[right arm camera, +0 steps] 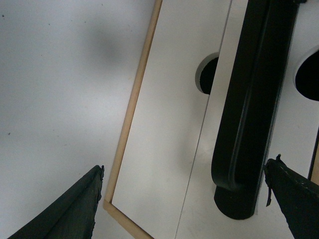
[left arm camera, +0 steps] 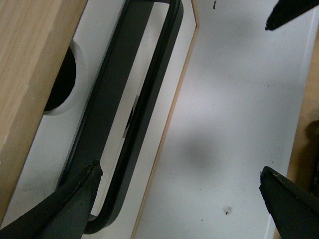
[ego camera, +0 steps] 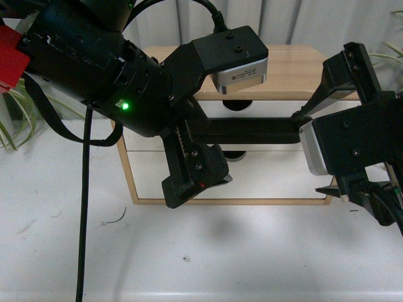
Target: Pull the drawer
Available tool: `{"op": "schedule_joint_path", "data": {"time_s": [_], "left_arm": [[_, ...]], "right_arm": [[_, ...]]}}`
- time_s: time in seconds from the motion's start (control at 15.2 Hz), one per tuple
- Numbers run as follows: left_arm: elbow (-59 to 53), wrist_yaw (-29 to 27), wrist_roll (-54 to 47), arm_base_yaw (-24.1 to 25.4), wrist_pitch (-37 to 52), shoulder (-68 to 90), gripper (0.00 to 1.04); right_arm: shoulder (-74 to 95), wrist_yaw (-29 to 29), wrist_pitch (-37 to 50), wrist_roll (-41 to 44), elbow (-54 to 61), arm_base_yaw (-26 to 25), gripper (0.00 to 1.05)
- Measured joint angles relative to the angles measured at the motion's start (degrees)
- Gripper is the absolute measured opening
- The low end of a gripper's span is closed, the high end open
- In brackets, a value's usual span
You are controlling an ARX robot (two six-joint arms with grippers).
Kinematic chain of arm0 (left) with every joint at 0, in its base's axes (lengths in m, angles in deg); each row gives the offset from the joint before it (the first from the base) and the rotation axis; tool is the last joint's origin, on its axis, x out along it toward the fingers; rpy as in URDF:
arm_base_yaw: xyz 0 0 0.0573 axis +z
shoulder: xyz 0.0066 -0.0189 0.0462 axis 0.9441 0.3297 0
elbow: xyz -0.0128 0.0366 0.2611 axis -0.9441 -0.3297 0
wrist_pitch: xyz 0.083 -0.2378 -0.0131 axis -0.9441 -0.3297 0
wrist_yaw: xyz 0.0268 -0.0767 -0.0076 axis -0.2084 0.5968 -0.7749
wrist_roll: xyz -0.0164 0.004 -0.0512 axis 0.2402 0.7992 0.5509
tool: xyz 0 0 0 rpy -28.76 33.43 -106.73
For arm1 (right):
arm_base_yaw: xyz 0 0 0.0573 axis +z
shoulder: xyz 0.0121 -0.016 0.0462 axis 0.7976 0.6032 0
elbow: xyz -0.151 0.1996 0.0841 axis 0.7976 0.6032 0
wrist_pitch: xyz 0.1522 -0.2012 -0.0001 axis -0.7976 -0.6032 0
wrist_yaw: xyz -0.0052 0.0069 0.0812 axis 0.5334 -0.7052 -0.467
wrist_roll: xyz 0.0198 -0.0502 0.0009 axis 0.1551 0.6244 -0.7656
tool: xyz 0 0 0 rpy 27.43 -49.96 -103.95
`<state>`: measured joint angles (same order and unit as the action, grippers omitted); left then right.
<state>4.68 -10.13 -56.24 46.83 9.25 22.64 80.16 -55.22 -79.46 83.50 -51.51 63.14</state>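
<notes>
A small wooden cabinet [ego camera: 296, 69] stands on the white table. Its upper drawer [ego camera: 271, 108] has a white front, a semicircular notch and a long black bar handle [ego camera: 252, 129], and sits flush with the front below it. My left gripper [ego camera: 192, 154] is open at the handle's left end. In the left wrist view one finger [left arm camera: 75, 199] overlaps the handle [left arm camera: 144, 99] and the other hangs over the table. My right gripper [ego camera: 315, 154] is open around the handle's right end [right arm camera: 239, 149]. One of its fingers [right arm camera: 294, 194] lies close beside the bar, not touching.
Under the drawer is a white front with no handle [ego camera: 271, 176], also notched. A black cable [ego camera: 82, 214] hangs down at the left. Plant leaves [ego camera: 12, 126] flank the cabinet and a red block [ego camera: 12, 56] sits on my left arm. White table [ego camera: 220, 251] lies before the cabinet.
</notes>
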Motion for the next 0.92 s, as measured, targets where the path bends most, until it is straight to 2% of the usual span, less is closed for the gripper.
{"op": "schedule_joint_path", "data": {"time_s": [0.92], "left_arm": [[1.75,0.24,1.36,1.14,4.35,6.47,0.98]], "right_arm": [[9.18,0.94,4.11,0.20,-4.07,1.77,0.98]]}}
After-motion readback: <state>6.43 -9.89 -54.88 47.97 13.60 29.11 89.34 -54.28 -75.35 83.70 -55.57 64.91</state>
